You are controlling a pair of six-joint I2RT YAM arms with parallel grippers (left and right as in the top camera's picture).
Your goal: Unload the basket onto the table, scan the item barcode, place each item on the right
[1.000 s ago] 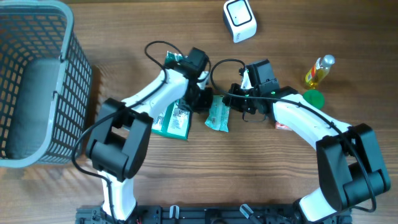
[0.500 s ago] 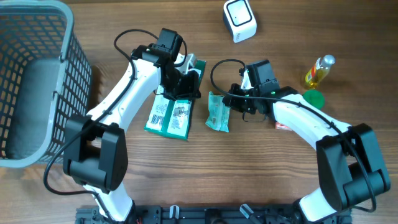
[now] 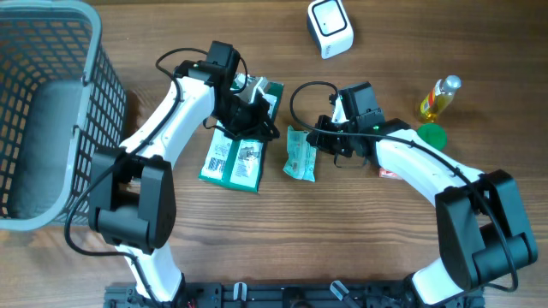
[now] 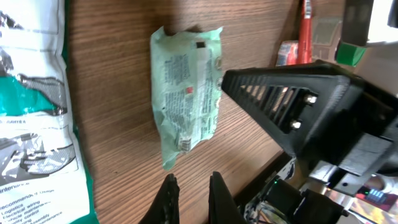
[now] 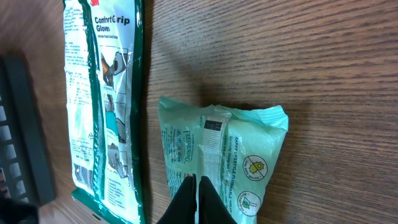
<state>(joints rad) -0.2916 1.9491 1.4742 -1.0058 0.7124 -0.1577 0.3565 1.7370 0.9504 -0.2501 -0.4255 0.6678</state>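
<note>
Since a second earlier the left gripper (image 3: 257, 121) had pulled away from the mint-green wipes pack (image 3: 300, 156) toward the upper left. It hung over the top of the green glove package (image 3: 233, 162), fingers almost together and empty. The pack lay unmoved at frame centre, below the white scanner (image 3: 330, 27). The right gripper (image 3: 324, 142) stayed put, closed, tips at the pack's right edge; whether it pinched the pack could not be told.

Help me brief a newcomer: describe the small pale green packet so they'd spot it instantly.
From the grey basket at the left, go right past the flat green-and-white glove pack. The small packet lies just beyond, apart from it, by the right gripper. It is paler, smaller and puffier than that pack.
</note>
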